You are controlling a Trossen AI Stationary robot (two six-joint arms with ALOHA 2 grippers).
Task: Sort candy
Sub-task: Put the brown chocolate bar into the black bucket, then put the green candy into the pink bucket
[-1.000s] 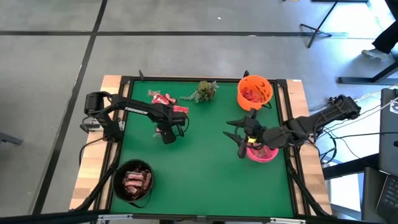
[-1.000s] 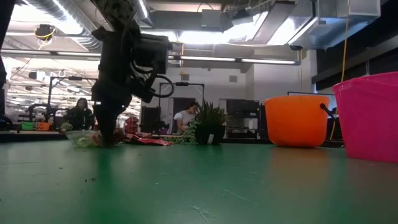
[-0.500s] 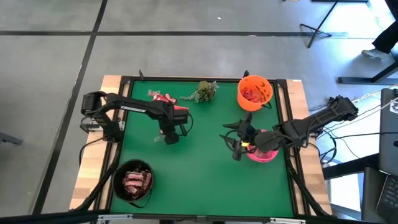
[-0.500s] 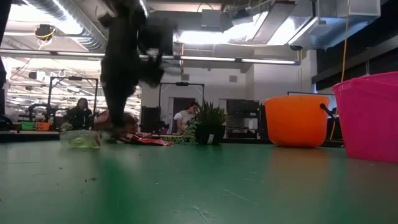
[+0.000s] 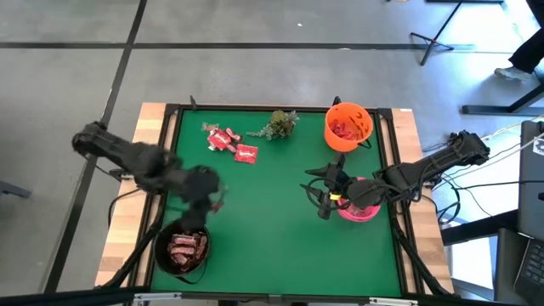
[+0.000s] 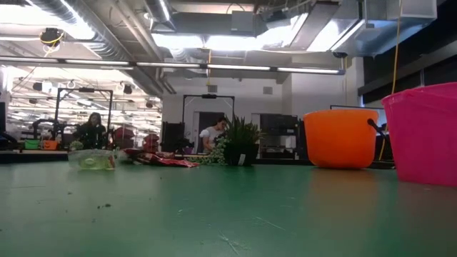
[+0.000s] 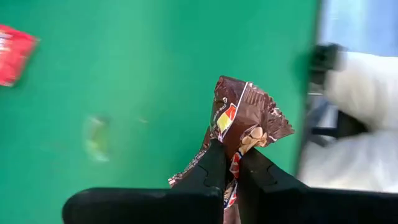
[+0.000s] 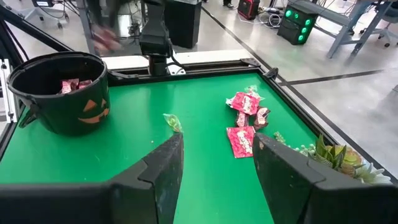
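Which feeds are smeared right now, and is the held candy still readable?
High view: left arm streaked with motion blur, its end effector soft above the black bowl. Left wrist view: brown candy bar sharp between the fingers, background smeared. Low view: foreground table soft.

Grey concrete floor (image 5: 255, 68) w/ dark seam lines around the table, ceiling strip lights (image 6: 235, 68) & ducts (image 6: 107, 28) overhead, dark racks at back, two people (image 6: 91, 130) seated far off.
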